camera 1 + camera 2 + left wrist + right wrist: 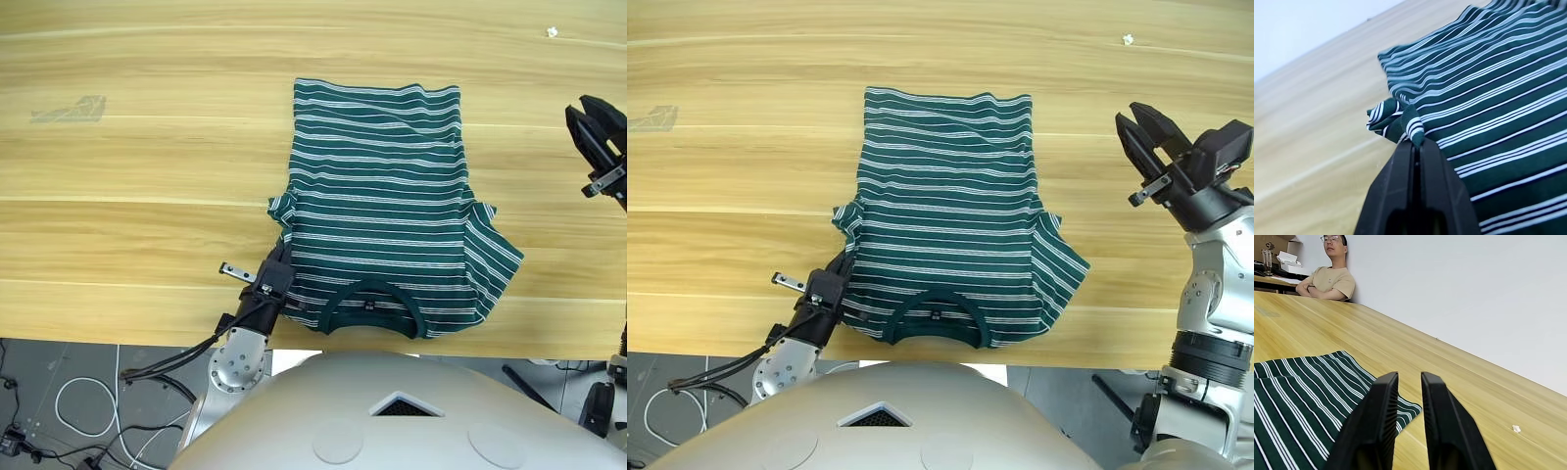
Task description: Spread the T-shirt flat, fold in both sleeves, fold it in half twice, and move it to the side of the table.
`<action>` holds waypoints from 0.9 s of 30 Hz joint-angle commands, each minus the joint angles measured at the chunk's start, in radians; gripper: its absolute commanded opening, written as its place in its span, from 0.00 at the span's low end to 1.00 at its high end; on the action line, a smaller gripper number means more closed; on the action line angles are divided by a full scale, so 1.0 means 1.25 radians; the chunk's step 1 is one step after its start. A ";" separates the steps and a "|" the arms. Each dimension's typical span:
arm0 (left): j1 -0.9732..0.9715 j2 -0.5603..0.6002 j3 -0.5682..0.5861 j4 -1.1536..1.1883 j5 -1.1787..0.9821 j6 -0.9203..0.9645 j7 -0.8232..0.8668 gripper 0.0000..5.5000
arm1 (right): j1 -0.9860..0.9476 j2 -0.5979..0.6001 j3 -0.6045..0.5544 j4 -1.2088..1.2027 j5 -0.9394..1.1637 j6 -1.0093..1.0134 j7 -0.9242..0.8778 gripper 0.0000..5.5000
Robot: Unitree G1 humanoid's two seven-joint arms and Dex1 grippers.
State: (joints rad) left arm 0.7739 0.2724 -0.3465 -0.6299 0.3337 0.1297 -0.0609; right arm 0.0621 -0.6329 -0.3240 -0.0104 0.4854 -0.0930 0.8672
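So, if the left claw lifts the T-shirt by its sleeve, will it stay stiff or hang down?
Probably floppy: the sleeve bunches where the left claw pinches it. The T-shirt looks thin and light, so it would likely drape and drag on the table.

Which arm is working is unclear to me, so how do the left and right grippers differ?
The left gripper is shut, pinching a sleeve of the T-shirt; the right gripper is open and holds nothing. The left touches the shirt; the right stands clear, off its right side. Both are black, two-fingered.
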 commanded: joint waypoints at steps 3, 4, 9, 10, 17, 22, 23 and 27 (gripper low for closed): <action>-0.003 0.018 -0.042 -0.003 0.041 -0.035 -0.018 0.00 | 0.008 0.012 0.004 0.009 -0.013 -0.013 0.004 0.16; -0.005 0.022 -0.045 0.006 0.048 -0.031 -0.022 0.00 | 0.008 0.013 0.004 0.009 -0.013 -0.014 0.003 0.16; -0.017 0.040 -0.070 0.059 0.099 -0.012 -0.040 0.00 | 0.007 0.016 0.006 0.011 -0.015 -0.015 0.001 0.16; -0.018 0.044 -0.073 0.067 0.109 -0.011 -0.043 0.00 | 0.009 0.016 0.007 0.011 -0.017 -0.016 0.001 0.16; -0.021 0.058 -0.059 0.066 0.108 -0.007 -0.061 0.10 | 0.014 0.022 0.013 0.011 -0.025 -0.017 0.004 0.16; -0.012 0.074 -0.060 0.049 0.075 -0.017 -0.100 0.23 | 0.033 0.027 0.014 -0.001 0.005 0.013 0.032 0.16; -0.008 0.077 -0.062 0.044 0.063 -0.023 -0.109 0.23 | 0.042 0.027 0.013 -0.008 0.024 0.031 0.043 0.16; -0.004 0.085 -0.055 0.038 0.054 -0.068 -0.105 0.23 | 0.080 0.033 -0.022 0.015 0.088 0.079 0.067 0.16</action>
State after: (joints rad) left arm 0.7632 0.3692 -0.4201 -0.5667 0.4159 0.0623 -0.1852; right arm 0.1421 -0.5983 -0.3235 -0.0083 0.5613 -0.0274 0.9380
